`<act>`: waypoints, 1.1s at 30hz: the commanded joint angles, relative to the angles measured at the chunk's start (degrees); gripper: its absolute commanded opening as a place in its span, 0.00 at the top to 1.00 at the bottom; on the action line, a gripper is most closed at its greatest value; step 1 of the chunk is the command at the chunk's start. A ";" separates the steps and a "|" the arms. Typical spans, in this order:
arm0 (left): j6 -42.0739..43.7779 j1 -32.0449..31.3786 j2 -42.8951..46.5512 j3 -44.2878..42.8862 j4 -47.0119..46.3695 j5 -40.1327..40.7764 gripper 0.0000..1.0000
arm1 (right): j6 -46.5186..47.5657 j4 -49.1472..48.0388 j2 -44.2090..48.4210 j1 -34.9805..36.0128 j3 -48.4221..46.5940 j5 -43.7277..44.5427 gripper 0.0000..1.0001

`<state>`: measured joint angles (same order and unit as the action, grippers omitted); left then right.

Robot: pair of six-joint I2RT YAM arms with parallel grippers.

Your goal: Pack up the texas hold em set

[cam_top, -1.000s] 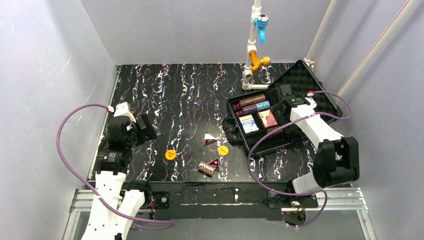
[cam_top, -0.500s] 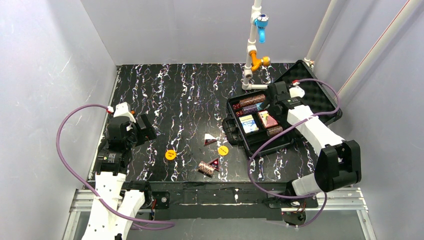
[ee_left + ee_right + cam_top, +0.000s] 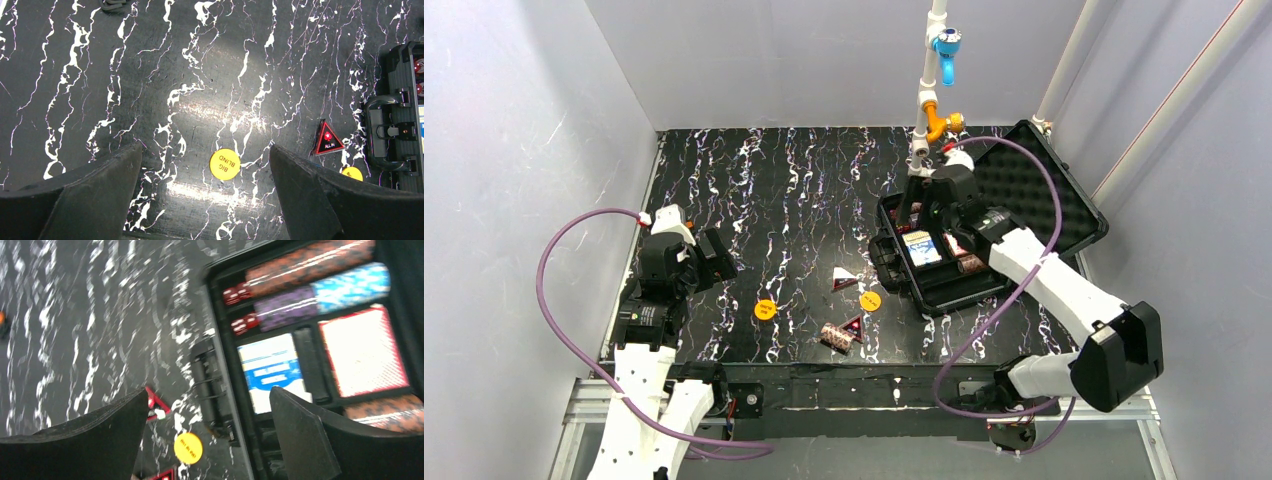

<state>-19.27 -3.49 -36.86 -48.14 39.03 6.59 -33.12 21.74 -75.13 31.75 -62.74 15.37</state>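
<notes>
The black case [image 3: 952, 292] lies open at the right, its foam lid [image 3: 1036, 182] leaning back. It holds chip rolls [image 3: 309, 261], a blue deck [image 3: 272, 371] and a red deck [image 3: 362, 351]. On the table lie two yellow discs [image 3: 765, 309] [image 3: 870, 300], two triangular markers [image 3: 845, 278] [image 3: 854, 324] and a brown chip roll [image 3: 835, 337]. My right gripper [image 3: 924, 212] is open and empty above the case's far left part [image 3: 207, 395]. My left gripper [image 3: 717, 255] is open and empty above the "BIG BLIND" disc [image 3: 224, 164].
A white pipe stand [image 3: 921, 140] with blue and orange fittings rises just behind the case. The case handle [image 3: 386, 131] faces the table's middle. Grey walls close in the black marbled table [image 3: 794, 190] on the left, back and right.
My right arm has swung left and away, from over the case's right side to its far left part. The left arm and the loose pieces have not moved.
</notes>
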 commanded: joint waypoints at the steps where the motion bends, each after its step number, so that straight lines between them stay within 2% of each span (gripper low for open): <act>1: 0.37 0.23 0.12 0.15 -0.10 0.22 0.01 | 9.12 -4.69 1.10 5.78 -0.11 -6.69 0.02; 4: 0.33 0.23 0.06 0.21 -0.13 0.17 0.01 | 12.23 -4.88 1.09 8.58 -0.39 -8.44 0.02; 9: 0.37 0.22 -0.13 0.16 -0.10 -0.04 0.01 | 16.22 -5.27 -0.50 12.68 -1.31 -19.31 0.02; 12: 0.37 0.24 0.03 0.15 -0.13 0.07 0.01 | 18.11 -3.43 -2.50 16.64 -2.40 -20.98 0.02; 22: 0.37 0.21 0.21 0.16 -0.09 0.28 0.01 | 26.09 5.34 -8.55 30.33 -6.16 -18.88 0.03; 27: 0.37 0.22 0.25 0.15 0.00 0.31 0.01 | 28.10 7.28 -11.04 34.59 -6.69 -18.64 0.07; 33: 0.37 0.23 0.94 0.08 0.06 0.96 0.01 | 29.32 9.07 -15.10 38.57 -7.61 -16.46 0.16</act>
<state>-19.27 -3.49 -36.74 -48.14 39.05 6.61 -6.12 28.79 -87.85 68.14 -67.39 -2.94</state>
